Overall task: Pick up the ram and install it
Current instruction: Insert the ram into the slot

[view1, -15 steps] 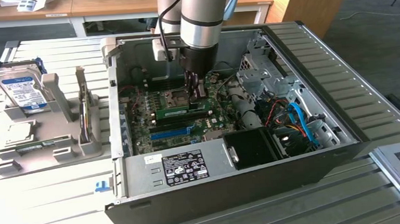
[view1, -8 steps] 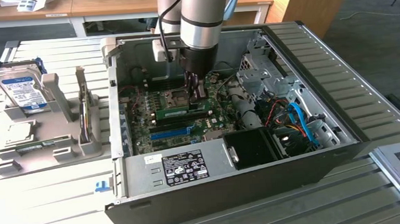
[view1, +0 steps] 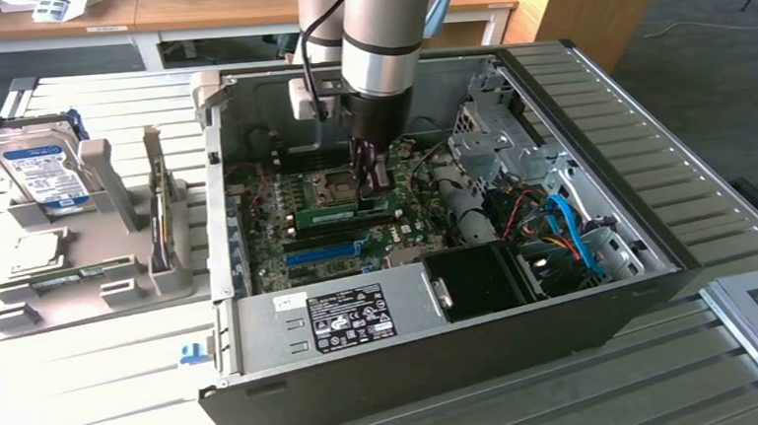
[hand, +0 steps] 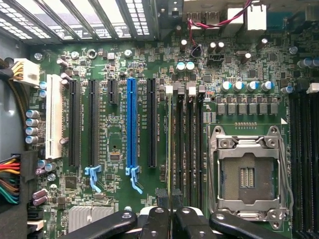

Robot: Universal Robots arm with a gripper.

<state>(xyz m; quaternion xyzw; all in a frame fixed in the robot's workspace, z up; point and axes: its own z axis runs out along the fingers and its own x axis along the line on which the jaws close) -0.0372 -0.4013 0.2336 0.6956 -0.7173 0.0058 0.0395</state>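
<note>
The ram (hand: pixel 170 144) shows edge-on as a thin green-yellow line standing in the memory slot closest to the black expansion slots. My gripper (hand: pixel 170 203) is shut on it, its dark fingertips (hand: pixel 162 199) pressed against the stick from both sides. In the exterior view my gripper (view1: pixel 374 185) reaches straight down into the open computer case (view1: pixel 645 255), and the ram (view1: pixel 331 213) appears as a green strip on the motherboard below the fingers. Whether the stick is fully seated in the slot I cannot tell.
The empty processor socket (hand: pixel 247 172) lies right beside the memory slots, and a blue expansion slot (hand: pixel 131 127) on their other side. A grey stand (view1: pixel 86 265) at the exterior view's left holds a hard drive (view1: pixel 41 169) and a square chip (view1: pixel 39 251). Cables of several colours fill the case's corner.
</note>
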